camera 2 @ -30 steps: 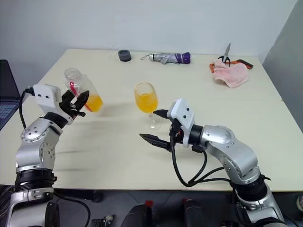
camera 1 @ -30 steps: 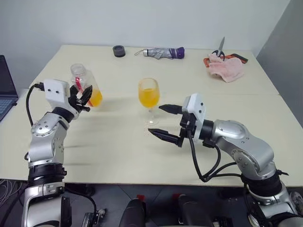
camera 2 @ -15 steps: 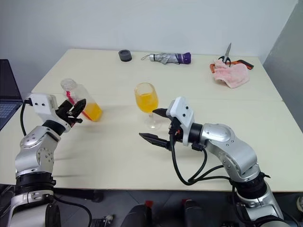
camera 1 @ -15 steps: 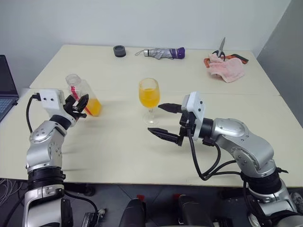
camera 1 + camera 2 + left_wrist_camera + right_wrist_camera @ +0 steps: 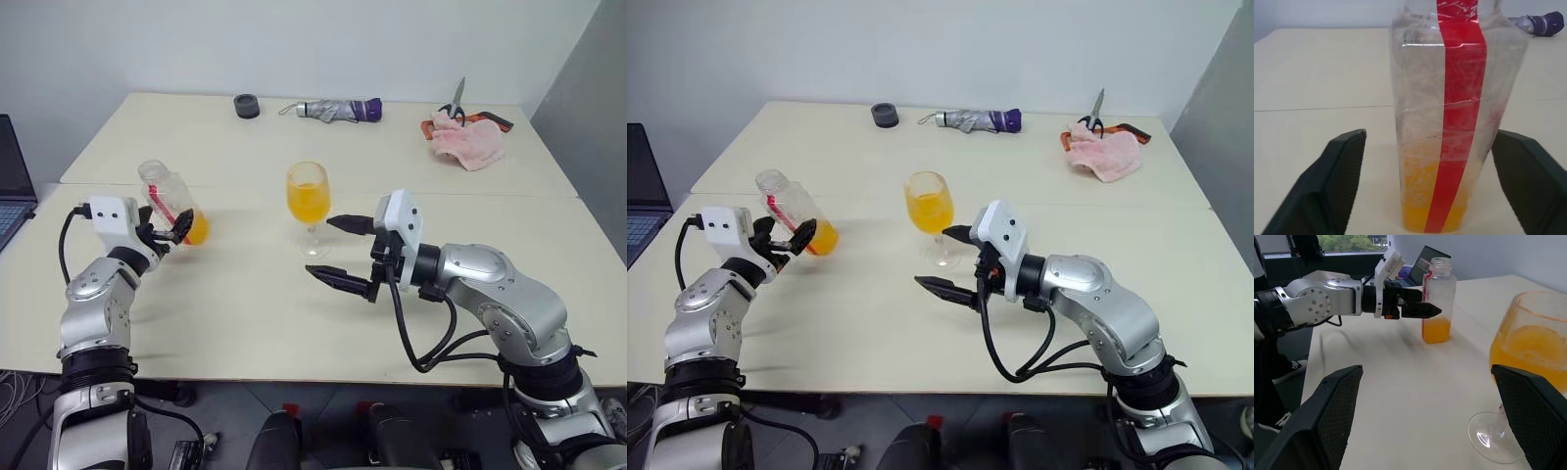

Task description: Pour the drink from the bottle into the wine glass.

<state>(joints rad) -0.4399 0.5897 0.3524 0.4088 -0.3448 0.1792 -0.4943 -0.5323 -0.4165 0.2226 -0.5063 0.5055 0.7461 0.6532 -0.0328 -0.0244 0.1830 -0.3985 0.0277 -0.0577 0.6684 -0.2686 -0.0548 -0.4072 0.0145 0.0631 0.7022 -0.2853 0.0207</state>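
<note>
Since a second ago left hand [image 5: 174,233] has come down with the bottle [image 5: 173,204] and let go; bottle now stands upright on the table [image 5: 245,304], uncapped, was tilted in the air.

Eye views: left hand fingers spread either side of bottle base, no grip. Little of the drink [image 5: 197,229] left at bottle bottom. Wine glass [image 5: 309,206] stands mid-table, roughly half full of orange. Right hand [image 5: 343,253] open, empty, just beside the glass foot, unmoved. Pale cream table, seam across it. Far edge: dark round object [image 5: 247,106], folded umbrella [image 5: 339,109], pink cloth [image 5: 466,141] with scissors [image 5: 454,104]. Laptop [image 5: 14,182] at left edge. Plain pale wall behind, grey panel at right.

Left wrist view: bottle [image 5: 1454,112] between both fingers [image 5: 1327,191], gaps on both sides, red label strip facing.

Right wrist view: glass [image 5: 1523,382] close by, bottle [image 5: 1438,301] beyond with left hand [image 5: 1415,303] at it.
</note>
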